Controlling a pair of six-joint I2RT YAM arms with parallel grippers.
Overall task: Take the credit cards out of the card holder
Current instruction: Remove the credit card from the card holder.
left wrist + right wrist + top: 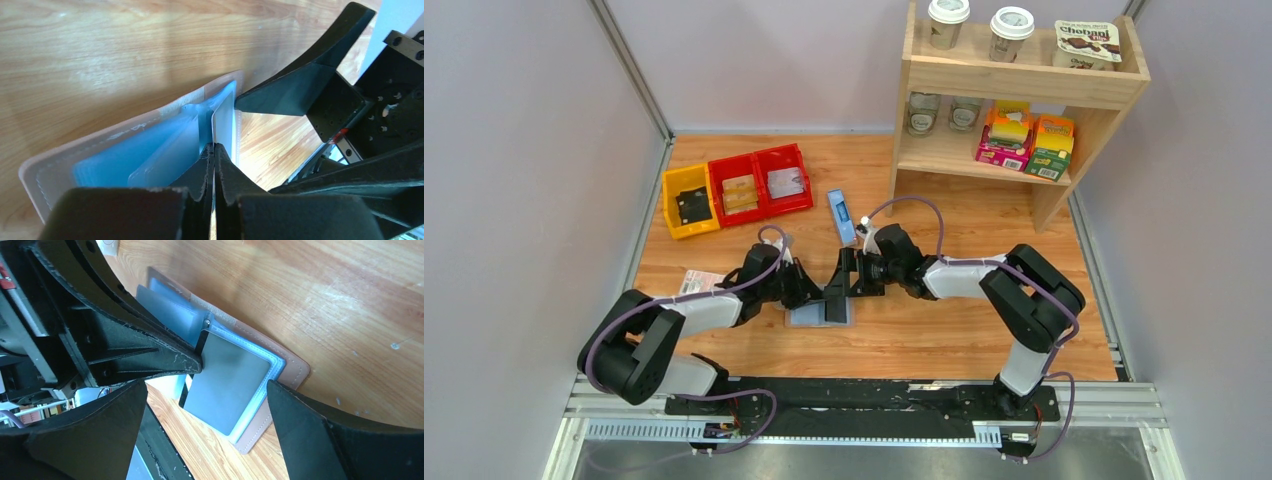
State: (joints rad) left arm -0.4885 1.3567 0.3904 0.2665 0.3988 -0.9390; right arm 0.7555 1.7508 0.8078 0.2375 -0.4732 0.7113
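Two arms over one wooden table (964,330), itemised large to small.

- Task status: barely begun. No card shows free beside the holder, so by the look of it every extraction is left to do.
- Left arm (694,310): reaches forward and inward, low, wrist tipped down at the holder.
- Right arm (984,275): folded across toward centre, meeting the left one head-on over the same spot.
- Card holder (809,318): lies open at mid-table just ahead of the bases, tan outside down, pale blue lining up, one clear leaf raised.
- Right gripper (207,385): jaws spread wide, one finger on either side of the raised leaf; contact with it cannot be told.
- Left gripper (214,162): fingers pressed together, nipping the upper edge of that leaf — seemingly the dark card itself.
- Dark card (230,385): grey-faced, seated in the blue-trimmed sleeve, gripped only at its edge.
- Other cards: not discernible.
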